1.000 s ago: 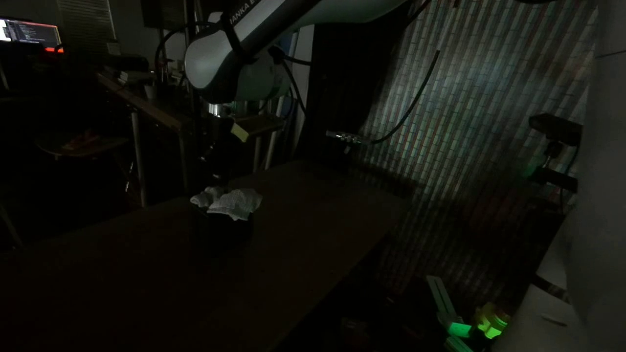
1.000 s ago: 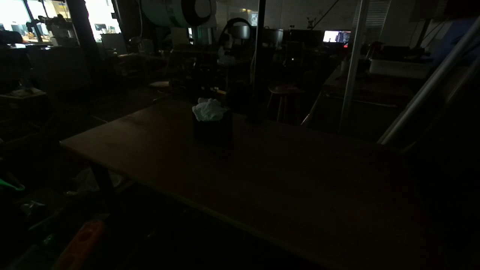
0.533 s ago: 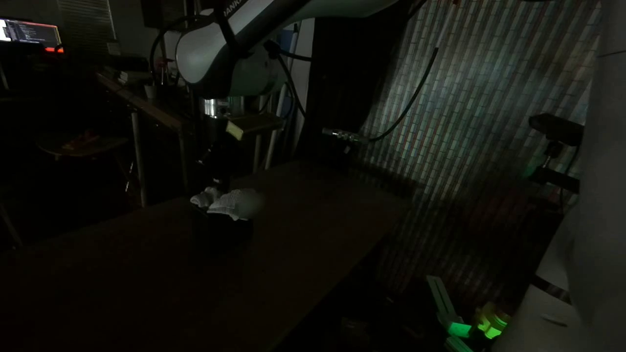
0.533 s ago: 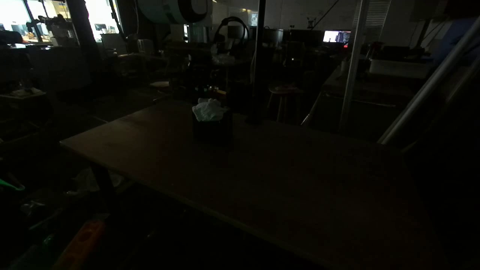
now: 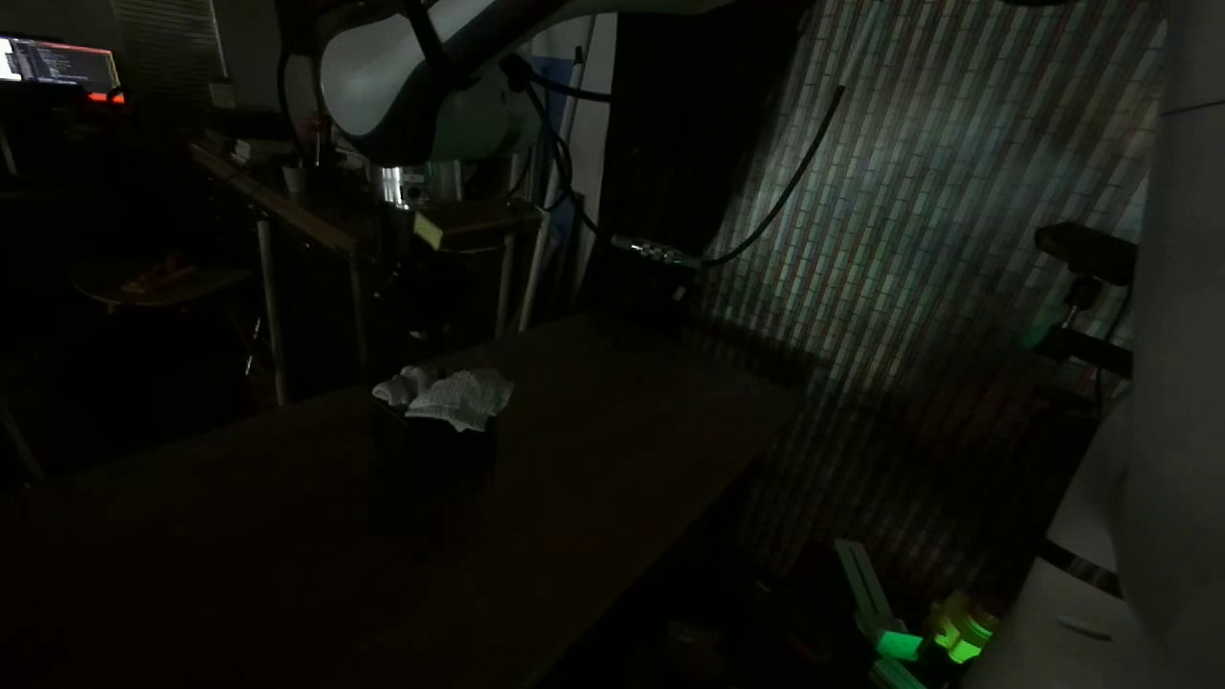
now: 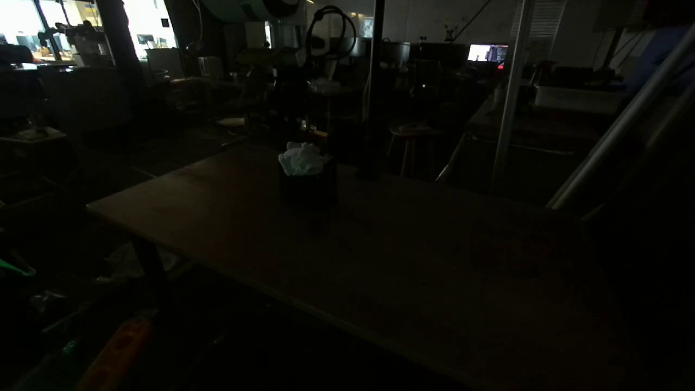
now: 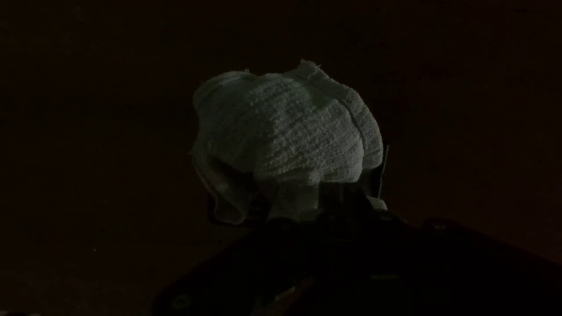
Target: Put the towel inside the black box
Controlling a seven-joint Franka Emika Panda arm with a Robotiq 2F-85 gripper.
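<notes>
One pale, crumpled towel (image 5: 461,397) sits in the mouth of the black box (image 5: 445,457), bulging upward and draping over the near side in both exterior views. The box stands close to the far edge of the dark counter (image 6: 380,255). Above the towel hangs the pincer (image 7: 339,192), jaws together; too dark to tell whether it touches.

You're in a dim lab or workshop, though you can't tell which: your clues are the robot arm (image 5: 383,81), bench (image 6: 412,244), stool (image 6: 404,132), metal pole (image 6: 512,92) and, farther back, a lit monitor (image 6: 487,52).
</notes>
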